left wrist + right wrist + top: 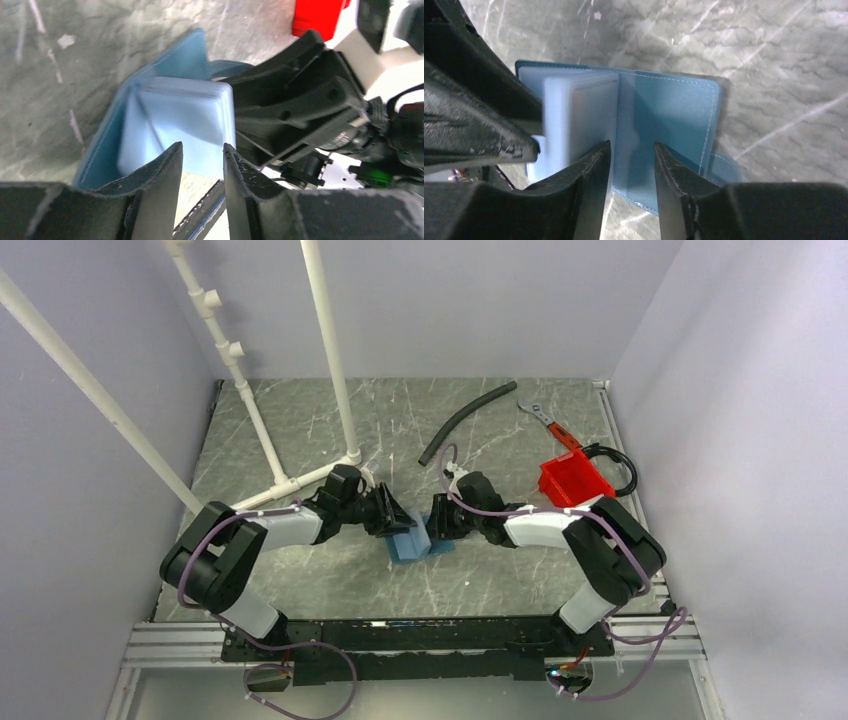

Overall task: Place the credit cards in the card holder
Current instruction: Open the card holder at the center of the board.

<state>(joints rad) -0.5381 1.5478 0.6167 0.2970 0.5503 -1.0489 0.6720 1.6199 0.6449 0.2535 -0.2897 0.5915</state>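
Left hand [202, 148]: fingers narrowly apart, empty. Right hand [631, 147]: fingers narrowly apart beside the sleeves [574, 110]; grip could not be told. Holder [674, 115]: lay open on tabletop [774, 60] between both. Cards: none seen; loading apparently all outstanding.

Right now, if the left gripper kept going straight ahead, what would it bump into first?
Probably the open blue card holder: its pale plastic sleeves lie ahead of the left gripper. Depth is unclear.

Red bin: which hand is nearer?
Right. The right hand is at the holder, left of the bin; the left hand sits farther left, across the holder.
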